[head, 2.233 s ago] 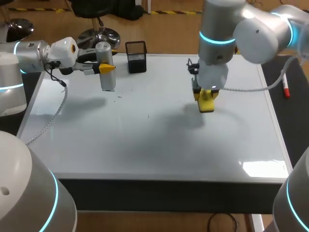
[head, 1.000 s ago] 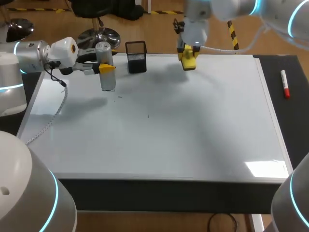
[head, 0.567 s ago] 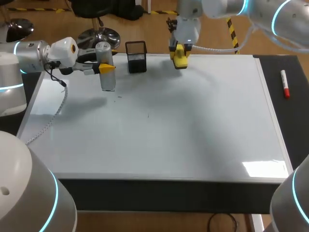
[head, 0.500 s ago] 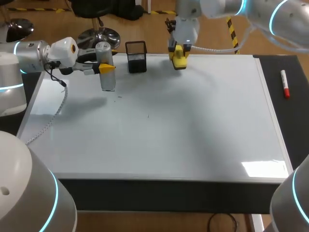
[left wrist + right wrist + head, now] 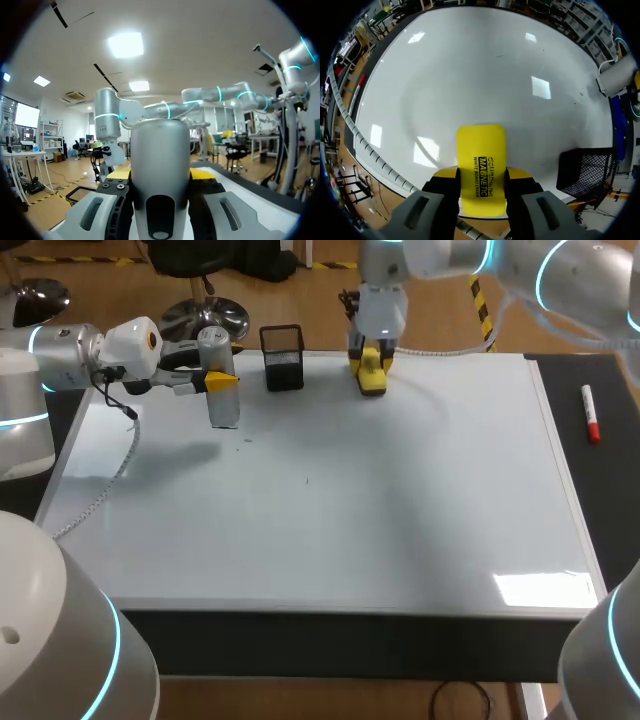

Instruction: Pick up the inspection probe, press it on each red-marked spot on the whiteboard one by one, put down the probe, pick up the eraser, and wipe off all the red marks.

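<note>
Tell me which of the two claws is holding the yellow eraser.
The right claw, near the whiteboard's far edge, is shut on the yellow eraser; the left claw grips the silver probe instead.

Bright, even overhead light; white glare on the whiteboard (image 5: 400, 520) at five o'clock, faint soft shadows toward ten.

The eraser (image 5: 481, 165) was bright yellow with black lettering. The right end effector (image 5: 481, 176) had black fingers tipped in yellow; the left end effector (image 5: 224, 382) showed yellow tips too. The probe (image 5: 219, 390) was silver-grey. The whiteboard (image 5: 350, 510) was white with a few dark specks, the basket (image 5: 283, 360) black mesh, the marker (image 5: 590, 412) white and red, the bench (image 5: 605, 350) black. The left arm (image 5: 60, 352) and right arm (image 5: 450, 260) were white and silver with cyan rings
</note>
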